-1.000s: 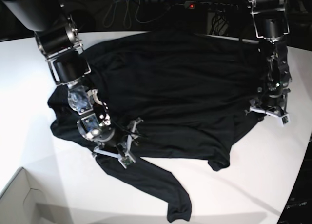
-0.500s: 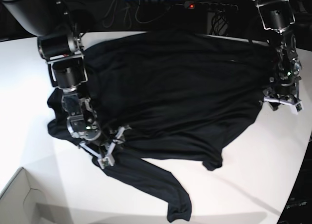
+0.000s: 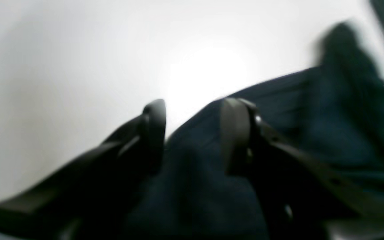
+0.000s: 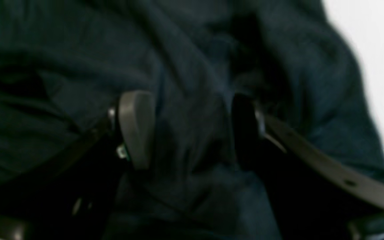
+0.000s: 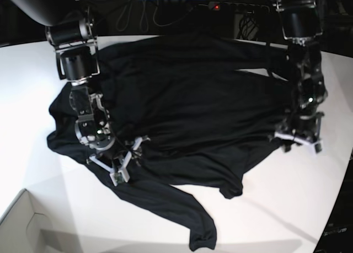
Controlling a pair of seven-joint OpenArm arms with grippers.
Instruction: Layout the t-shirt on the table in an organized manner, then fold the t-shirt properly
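Note:
The black t-shirt (image 5: 193, 98) lies spread over the white table (image 5: 287, 198), one long sleeve trailing to the front edge. In the base view my right gripper (image 5: 126, 162) is low on the shirt's left side, where that sleeve begins. The right wrist view shows it (image 4: 188, 130) open, jaws wide apart over rumpled shirt fabric (image 4: 62, 66). My left gripper (image 5: 298, 141) sits at the shirt's right edge. In the blurred left wrist view it (image 3: 193, 133) is open, its jaws straddling the fabric's edge (image 3: 312, 133), with bare table (image 3: 62, 66) beyond.
A white box corner (image 5: 22, 225) pokes in at the bottom left. A power strip with a red light (image 5: 237, 6) and cables lie behind the table. The table's curved edge (image 5: 343, 187) runs down the right side.
The shirt has shifted left and its lower hem corner has drawn inward. My right gripper moved left. My left gripper swung out to the right, then came back down and left.

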